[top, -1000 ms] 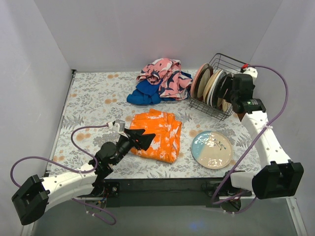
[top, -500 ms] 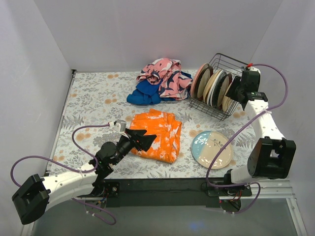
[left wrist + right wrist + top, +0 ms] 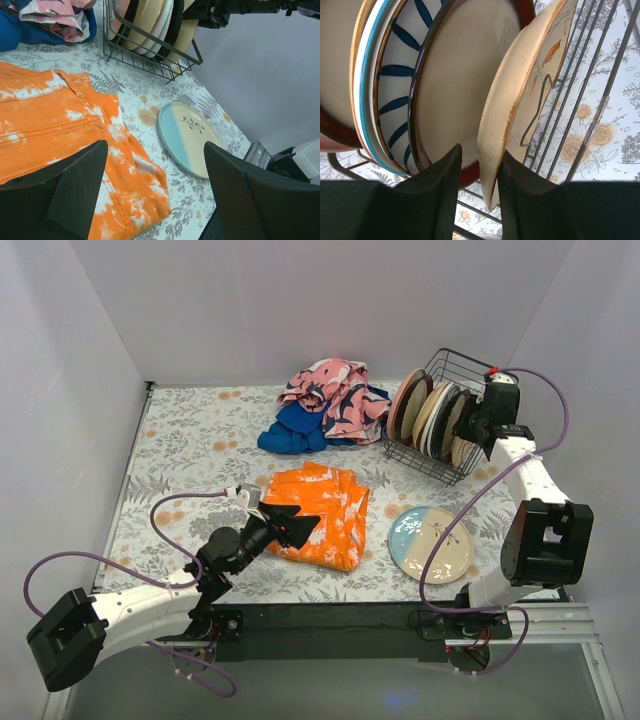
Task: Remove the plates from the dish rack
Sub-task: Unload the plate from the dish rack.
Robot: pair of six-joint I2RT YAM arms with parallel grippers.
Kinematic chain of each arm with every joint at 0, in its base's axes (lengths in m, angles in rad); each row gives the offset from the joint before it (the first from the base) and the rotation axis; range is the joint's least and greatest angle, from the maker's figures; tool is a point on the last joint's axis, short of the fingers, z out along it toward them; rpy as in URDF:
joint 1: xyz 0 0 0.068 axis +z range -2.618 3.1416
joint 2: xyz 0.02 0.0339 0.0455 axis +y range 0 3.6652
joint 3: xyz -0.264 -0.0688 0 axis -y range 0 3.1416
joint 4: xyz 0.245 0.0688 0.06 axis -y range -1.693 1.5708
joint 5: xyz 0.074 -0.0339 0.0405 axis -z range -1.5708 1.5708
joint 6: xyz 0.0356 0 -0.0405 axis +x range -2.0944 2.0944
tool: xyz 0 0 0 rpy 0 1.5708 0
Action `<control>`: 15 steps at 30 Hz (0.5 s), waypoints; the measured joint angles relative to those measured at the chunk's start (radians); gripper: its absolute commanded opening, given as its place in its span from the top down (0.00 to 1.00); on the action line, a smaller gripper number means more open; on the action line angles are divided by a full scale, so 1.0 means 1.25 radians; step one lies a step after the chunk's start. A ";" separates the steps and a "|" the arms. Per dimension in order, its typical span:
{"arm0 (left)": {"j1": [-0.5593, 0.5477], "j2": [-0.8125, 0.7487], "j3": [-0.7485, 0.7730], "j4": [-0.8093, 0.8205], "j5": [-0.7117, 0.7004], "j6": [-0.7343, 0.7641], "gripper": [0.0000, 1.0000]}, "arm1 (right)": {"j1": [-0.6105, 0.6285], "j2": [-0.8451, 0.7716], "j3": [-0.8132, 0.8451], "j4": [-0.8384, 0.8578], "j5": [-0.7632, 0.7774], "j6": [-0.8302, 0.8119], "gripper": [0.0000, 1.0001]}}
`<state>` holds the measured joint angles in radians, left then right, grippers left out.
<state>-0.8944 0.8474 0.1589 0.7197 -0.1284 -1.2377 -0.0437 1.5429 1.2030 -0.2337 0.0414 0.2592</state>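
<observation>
The light is bright and even. It comes from above, and the white walls (image 3: 300, 300) spread it. On the surface (image 3: 190, 440) the shadows are soft and faint, for example along the near edge of the orange cloth (image 3: 320, 510). In the left wrist view the jaws of the left gripper (image 3: 156, 147) are dark and a little blurred. In the right wrist view the plates (image 3: 465, 85) are sharp, with a mild shine.

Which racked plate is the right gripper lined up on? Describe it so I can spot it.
Find the dish rack at the table's far right. Of the plates standing in it, take the end one nearest the right gripper: the cream plate with a small orange leaf motif, beside a plain brown-rimmed plate.
</observation>
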 measured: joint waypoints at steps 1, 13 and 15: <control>0.000 0.000 0.000 0.000 0.002 0.000 0.24 | 0.000 0.001 0.000 0.000 0.000 -0.001 0.64; 0.000 0.002 0.002 0.006 0.008 0.001 0.25 | -0.006 0.000 -0.001 0.002 -0.011 0.009 0.99; 0.000 0.002 0.002 0.006 0.008 0.001 0.25 | -0.006 -0.004 -0.002 -0.003 -0.012 0.015 0.99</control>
<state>-0.8944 0.8494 0.1616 0.7269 -0.1181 -1.2366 -0.0513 1.5379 1.2011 -0.2371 0.0269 0.2783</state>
